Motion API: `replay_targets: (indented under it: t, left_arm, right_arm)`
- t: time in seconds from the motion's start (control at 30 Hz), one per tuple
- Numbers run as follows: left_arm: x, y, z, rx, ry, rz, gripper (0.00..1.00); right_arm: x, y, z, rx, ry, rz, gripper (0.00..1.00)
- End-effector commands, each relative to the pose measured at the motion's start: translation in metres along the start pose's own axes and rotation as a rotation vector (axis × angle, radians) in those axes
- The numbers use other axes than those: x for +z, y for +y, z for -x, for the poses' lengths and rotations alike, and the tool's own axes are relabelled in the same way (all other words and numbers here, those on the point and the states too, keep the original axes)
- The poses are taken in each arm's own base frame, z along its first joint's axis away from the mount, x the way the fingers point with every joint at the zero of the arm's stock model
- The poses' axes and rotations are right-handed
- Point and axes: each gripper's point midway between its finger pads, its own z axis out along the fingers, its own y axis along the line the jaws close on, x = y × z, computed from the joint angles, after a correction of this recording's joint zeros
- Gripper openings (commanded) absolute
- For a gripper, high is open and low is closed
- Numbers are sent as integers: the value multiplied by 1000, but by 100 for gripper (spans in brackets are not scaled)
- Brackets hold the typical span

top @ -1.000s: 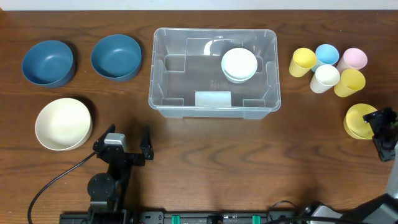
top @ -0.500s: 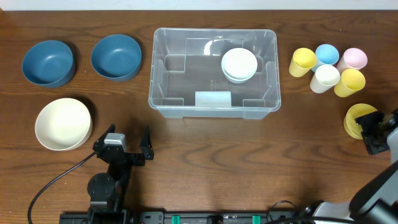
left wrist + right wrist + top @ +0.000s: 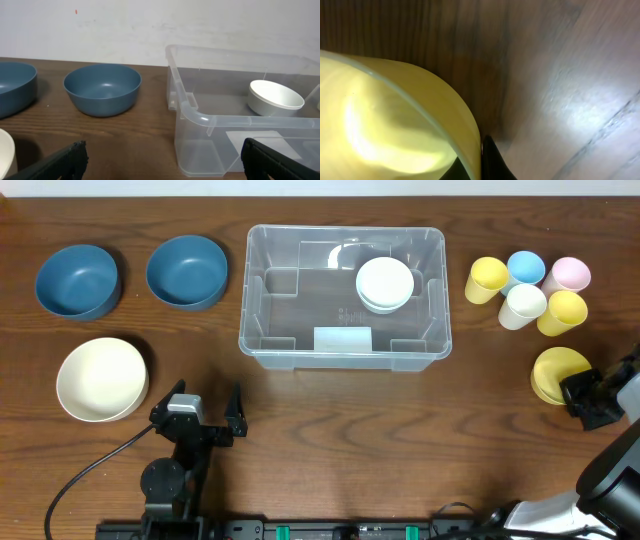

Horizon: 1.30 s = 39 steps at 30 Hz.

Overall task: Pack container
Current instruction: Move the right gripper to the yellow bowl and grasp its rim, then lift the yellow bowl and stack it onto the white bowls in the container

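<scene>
Jaws of right arm tight on yellow bowl rim, wrist low; left jaws wide apart, level, facing container.

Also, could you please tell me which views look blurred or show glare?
Right wrist: the yellow bowl looms close, soft and out of focus, with sheen on the table. Overhead: sharp, a white glint in the container. Left wrist: crisp.

No writing can be read anywhere. The pale label on the container looks blank.
</scene>
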Motion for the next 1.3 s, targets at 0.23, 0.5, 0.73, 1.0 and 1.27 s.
replay_targets:
  t: [0.23, 0.5, 0.73, 1.0, 1.27]
  left_arm:
    - [1, 1, -15, -7, 46, 0, 98]
    - [1, 1, -15, -7, 46, 0, 98]
    - [1, 1, -15, -7, 46, 0, 98]
    - [1, 1, -15, -7, 46, 0, 98]
    - [1, 1, -15, -7, 46, -1, 98]
  right_arm:
    - [-19, 54, -41, -170, 131, 237, 1]
    - [-111, 136, -87, -427, 74, 565, 1]
    - [-246, 186, -141, -718, -117, 878, 4]
    - [-303, 216, -201, -894, -292, 993, 13]
    - [-233, 255, -236, -973, -246, 846, 10]
